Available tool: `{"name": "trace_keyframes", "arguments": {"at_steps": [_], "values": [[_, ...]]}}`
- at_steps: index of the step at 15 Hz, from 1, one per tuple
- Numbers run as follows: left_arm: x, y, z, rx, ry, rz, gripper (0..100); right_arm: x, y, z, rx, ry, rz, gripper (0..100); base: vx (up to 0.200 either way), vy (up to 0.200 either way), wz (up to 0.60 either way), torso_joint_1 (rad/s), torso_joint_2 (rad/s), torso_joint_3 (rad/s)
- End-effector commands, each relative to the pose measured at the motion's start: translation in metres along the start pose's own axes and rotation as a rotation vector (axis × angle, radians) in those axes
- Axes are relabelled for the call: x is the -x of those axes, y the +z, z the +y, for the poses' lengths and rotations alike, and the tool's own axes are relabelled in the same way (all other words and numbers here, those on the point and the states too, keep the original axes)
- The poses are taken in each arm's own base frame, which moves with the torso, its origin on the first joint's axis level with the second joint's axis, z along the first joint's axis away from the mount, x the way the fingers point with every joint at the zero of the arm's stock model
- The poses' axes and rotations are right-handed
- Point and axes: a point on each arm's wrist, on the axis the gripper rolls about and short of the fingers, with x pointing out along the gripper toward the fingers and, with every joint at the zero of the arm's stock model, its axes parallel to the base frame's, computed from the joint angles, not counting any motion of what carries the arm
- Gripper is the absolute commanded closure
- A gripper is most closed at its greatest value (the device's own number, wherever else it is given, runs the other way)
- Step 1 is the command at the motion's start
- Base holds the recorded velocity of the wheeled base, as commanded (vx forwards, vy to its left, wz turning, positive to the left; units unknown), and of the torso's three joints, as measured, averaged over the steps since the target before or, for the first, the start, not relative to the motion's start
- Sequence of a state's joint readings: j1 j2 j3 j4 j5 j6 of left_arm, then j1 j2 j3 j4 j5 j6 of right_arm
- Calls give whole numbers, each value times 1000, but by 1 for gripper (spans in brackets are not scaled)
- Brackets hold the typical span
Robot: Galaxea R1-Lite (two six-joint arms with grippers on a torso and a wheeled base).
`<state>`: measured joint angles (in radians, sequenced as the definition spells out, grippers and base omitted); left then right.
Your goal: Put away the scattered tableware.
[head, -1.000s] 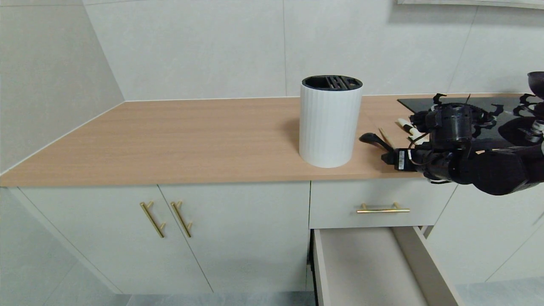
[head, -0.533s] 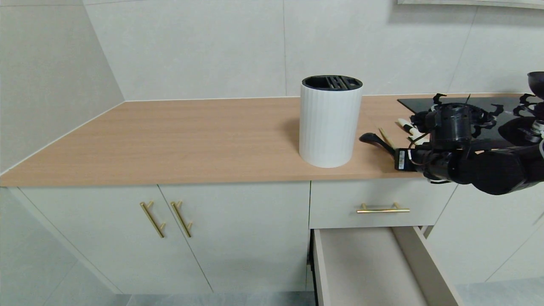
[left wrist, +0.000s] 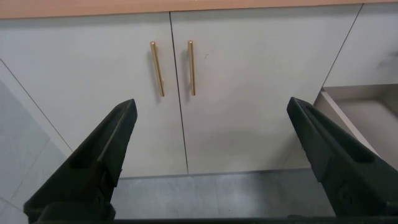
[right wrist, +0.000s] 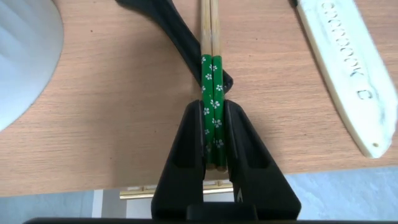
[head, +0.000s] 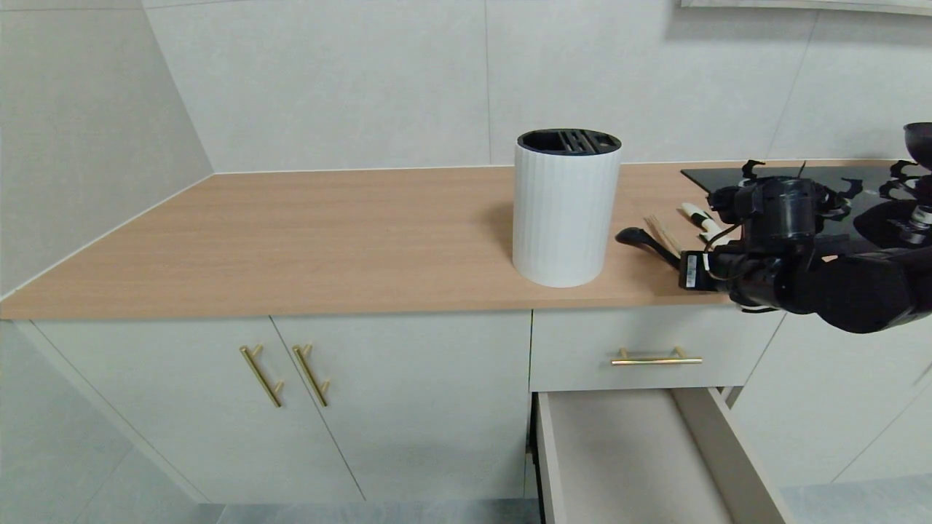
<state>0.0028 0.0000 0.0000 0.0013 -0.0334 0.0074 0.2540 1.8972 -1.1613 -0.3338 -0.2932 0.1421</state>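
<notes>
Biggest hazard by bulk: the white ribbed utensil holder (head: 565,211), upright on the wooden countertop (head: 328,240), just left of the work. Could be clipped, shoved or tipped by a low swing toward it with long sticks projecting ahead of the fingers.

Next, the black spoon (head: 641,240), lying partly beneath the chopsticks (right wrist: 211,68) and crossing them near the fingertips. Likely to be dragged or flicked off the front edge, perhaps into the open drawer (head: 626,458) below, by a careless lift.

Then the white knife (right wrist: 348,68), near on the side away from the holder but apart. Little danger there short of a sideways sweep.

Smallest and likeliest: the chopsticks themselves. Gripped only near their green flowered ends, leaving most of the length unsupported. May pivot, droop or slide apart in the clamp, then miss the narrow slots in the holder's black top.

Reaches in low from the right with the right arm, wrist about level with the countertop's front edge. Clamps the right gripper (right wrist: 214,115) on the pair from either side, sticks side by side and pointing away across the wood. Cannot tell whether resting on the surface or just above it.

Hangs the left gripper (left wrist: 211,143) low before the cupboard doors (left wrist: 124,74), jaws spread wide, holding nothing.
</notes>
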Motion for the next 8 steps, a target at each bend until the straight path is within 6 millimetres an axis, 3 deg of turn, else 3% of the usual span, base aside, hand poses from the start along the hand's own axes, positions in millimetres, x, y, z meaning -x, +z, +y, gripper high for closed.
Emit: {"name": "trace_keyframes", "arguments": {"at_steps": [1, 4, 8], "values": [[0, 0, 0, 0, 0, 0, 0, 18, 9, -3, -7, 8, -31, 100, 0, 0, 0, 0, 0, 0], [0, 0, 0, 0, 0, 0, 0, 79, 28, -9, -12, 47, -76, 100, 0, 0, 0, 0, 0, 0], [0, 0, 0, 0, 0, 0, 0, 161, 31, -30, -9, 90, -12, 100, 0, 0, 0, 0, 0, 0]]}}
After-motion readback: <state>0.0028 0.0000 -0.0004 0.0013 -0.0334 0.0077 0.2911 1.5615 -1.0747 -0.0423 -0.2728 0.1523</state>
